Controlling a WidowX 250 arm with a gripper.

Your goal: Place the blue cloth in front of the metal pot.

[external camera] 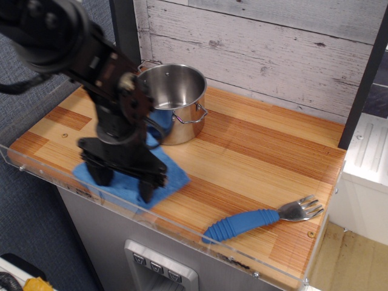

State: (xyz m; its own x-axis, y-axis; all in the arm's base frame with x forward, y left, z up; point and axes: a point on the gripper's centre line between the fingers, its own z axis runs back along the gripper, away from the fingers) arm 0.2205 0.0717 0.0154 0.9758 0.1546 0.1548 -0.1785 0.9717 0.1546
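The blue cloth (171, 176) lies flat on the wooden tabletop, in front of and slightly left of the metal pot (176, 103), near the front edge. The pot stands upright and looks empty, with its wire loop handles showing. My black gripper (124, 183) points down over the cloth. Its two fingers stand wide apart with their tips on the cloth. The arm hides the middle of the cloth and the pot's left side.
A fork with a blue ribbed handle (242, 222) lies at the front right. A clear acrylic rim (200, 233) runs along the table's front edge. A dark post (125, 30) stands behind the pot, and a plank wall closes the back.
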